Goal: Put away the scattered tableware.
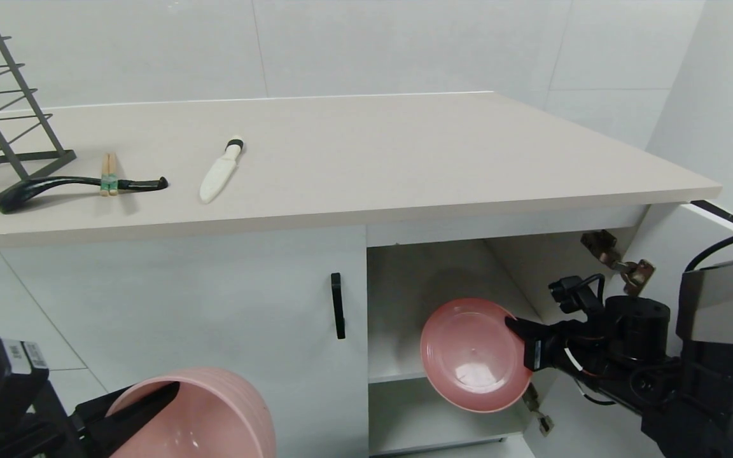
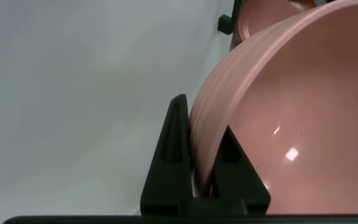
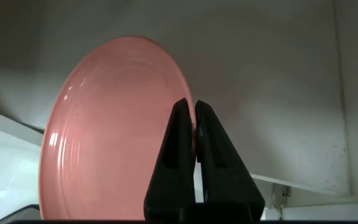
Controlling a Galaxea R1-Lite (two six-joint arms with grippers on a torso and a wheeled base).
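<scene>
The tabletop (image 1: 404,146) carries a wire rack (image 1: 4,108) at its left end. Below it, the cabinet (image 1: 417,280) stands open on the right. The left claw (image 2: 202,124) pinches the rim of a pink bowl (image 1: 214,413) low before the closed door. The right claw (image 3: 191,107) pinches the edge of a pink plate (image 1: 468,356), held upright inside the open cabinet. Near the rack lie a black ladle (image 1: 55,186), a white knife (image 1: 220,172) and chopsticks (image 1: 109,173) across the ladle.

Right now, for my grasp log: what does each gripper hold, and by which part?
The left gripper holds the pink bowl by its rim, one finger inside; the right gripper holds the pink plate by its rim.
</scene>
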